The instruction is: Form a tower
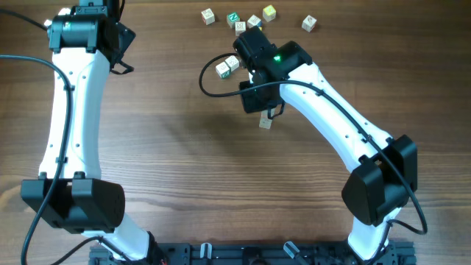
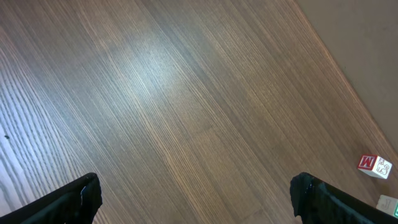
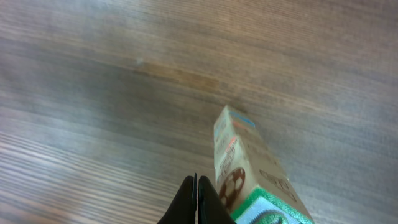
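Several pale wooden lettered cubes (image 1: pixel 254 20) lie loose; right gripper (image 3: pixel 196 198) clenched empty beside the narrow stacked-cube tower (image 3: pixel 249 168), left gripper (image 2: pixel 194 185) spread wide. Next, likely: fetch another.

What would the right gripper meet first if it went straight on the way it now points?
Most likely the bare table. The shut right gripper points at wood close beside the tower, not at it. Depth is unclear, so it might graze the tower.
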